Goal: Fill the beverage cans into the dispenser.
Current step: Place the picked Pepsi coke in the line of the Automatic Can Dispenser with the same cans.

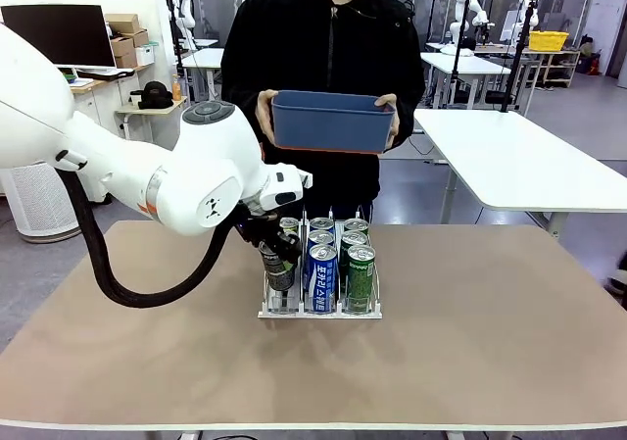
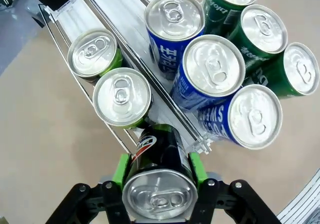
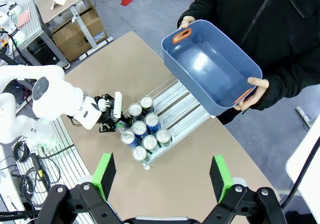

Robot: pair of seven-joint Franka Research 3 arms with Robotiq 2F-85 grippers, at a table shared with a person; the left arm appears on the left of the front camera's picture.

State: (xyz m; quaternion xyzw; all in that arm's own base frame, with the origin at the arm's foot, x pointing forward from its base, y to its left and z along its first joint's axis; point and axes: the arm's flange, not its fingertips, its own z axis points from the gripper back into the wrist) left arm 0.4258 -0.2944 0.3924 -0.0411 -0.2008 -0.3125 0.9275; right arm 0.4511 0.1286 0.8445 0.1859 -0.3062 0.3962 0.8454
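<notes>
Black can (image 2: 159,176) clamped between the green pads (image 2: 120,170) of the left gripper (image 1: 269,249), tilted, silver top toward the wrist camera, held at the near end of the dispenser's (image 1: 320,308) left lane. Just beyond the held can, in the same lane, two green-sided cans (image 2: 121,97) one behind the other. In the next lane over, three blue-and-white cans (image 2: 213,69); in the farthest lane, three green cans (image 2: 263,30). In the front view, all lanes standing on the white base, on the brown table (image 1: 490,342).

Right gripper (image 3: 162,176) raised high above the table, jaws spread wide with nothing between them, looking down on the dispenser and on the left arm beside it.

Beyond the rack, at the far edge, a person in black holding a blue bin (image 1: 331,120) in both hands, tipped slightly, nothing visible inside it.
</notes>
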